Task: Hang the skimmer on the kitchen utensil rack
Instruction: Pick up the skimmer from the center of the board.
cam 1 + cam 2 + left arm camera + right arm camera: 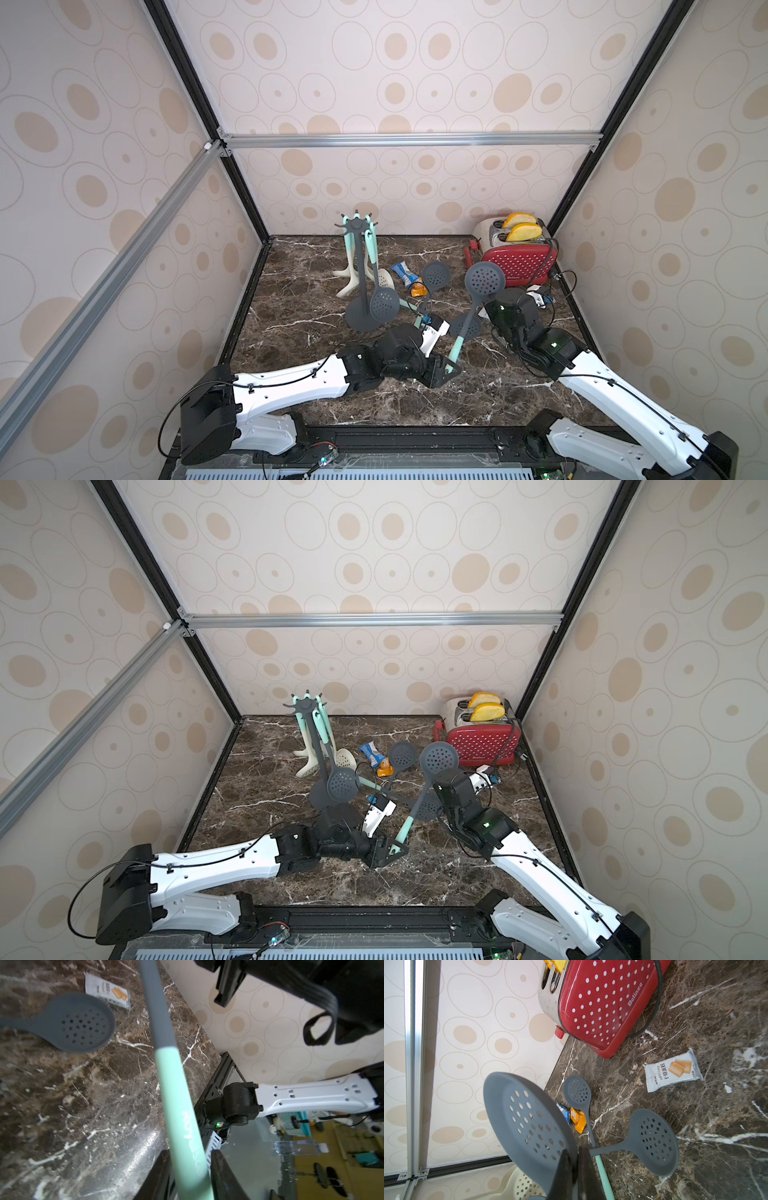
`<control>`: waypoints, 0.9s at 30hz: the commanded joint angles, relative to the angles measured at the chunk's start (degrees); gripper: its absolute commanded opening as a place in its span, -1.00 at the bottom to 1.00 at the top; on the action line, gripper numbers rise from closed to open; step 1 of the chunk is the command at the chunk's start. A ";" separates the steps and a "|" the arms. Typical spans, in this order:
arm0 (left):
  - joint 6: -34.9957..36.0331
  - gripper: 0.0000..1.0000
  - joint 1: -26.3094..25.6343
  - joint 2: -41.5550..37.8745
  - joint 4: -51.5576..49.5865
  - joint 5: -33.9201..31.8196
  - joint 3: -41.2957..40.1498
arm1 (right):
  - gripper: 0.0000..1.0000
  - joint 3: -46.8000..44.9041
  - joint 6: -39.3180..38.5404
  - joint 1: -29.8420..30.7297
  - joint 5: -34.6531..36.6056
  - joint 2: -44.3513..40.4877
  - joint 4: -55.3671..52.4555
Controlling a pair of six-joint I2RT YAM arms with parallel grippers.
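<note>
The skimmer has a round grey perforated head and a mint handle, and it hangs tilted above the table between both arms. My right gripper is shut on the lower rim of the skimmer's head. My left gripper is closing on the mint handle near its end, seen in a top view as the left gripper. The kitchen utensil rack stands at the back left in both top views, rack crown. Another grey skimmer hangs from it.
Two more grey skimmers lie on the marble table under the held one. Snack packets lie mid-table, and a white packet lies near the red dotted toaster at the back right. Cream utensils hang from the rack.
</note>
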 commanded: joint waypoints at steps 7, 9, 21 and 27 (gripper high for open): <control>3.63 -1.00 -0.22 -1.87 -5.77 -4.56 3.58 | -1.00 -0.86 -1.49 -0.34 0.00 -3.66 0.77; 5.09 -1.00 1.40 -3.59 -10.45 -5.94 4.09 | -1.00 -1.38 -5.26 -0.35 0.86 -5.65 -0.80; 26.26 -1.00 15.70 -12.40 -50.54 -5.45 16.10 | 0.11 -7.96 -56.51 -0.35 -12.24 -22.20 -3.45; 36.49 -1.00 16.47 -11.32 -66.02 -5.57 23.42 | 0.12 -6.40 -81.51 -0.35 -27.34 -25.69 -3.43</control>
